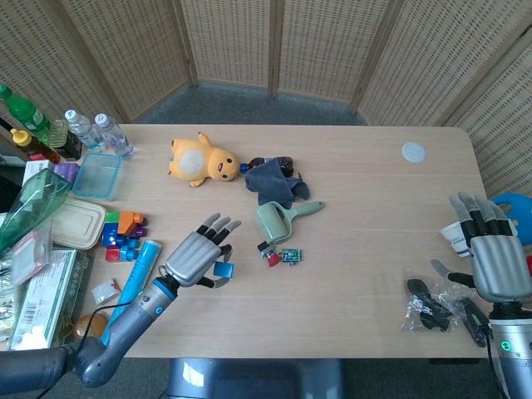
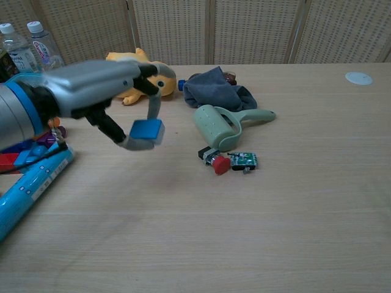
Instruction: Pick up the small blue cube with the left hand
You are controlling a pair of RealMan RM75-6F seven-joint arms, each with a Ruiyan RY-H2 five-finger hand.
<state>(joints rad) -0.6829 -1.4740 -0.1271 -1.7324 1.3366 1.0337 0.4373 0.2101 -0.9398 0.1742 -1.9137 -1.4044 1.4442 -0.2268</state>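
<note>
Blue cube (image 1: pixel 223 270): in the head view your left hand (image 1: pixel 193 258) pinches it between thumb and a finger, other fingers spread, near the blue tube (image 1: pixel 133 278). Right hand (image 1: pixel 492 262) is empty, fingers apart, at the table's right edge. Chest view: cube (image 2: pixel 146 130) is clear of the table (image 2: pixel 256 220). It looks light, rigid and smooth-faced, so keep pinching opposite flat faces, not the corners.
</note>
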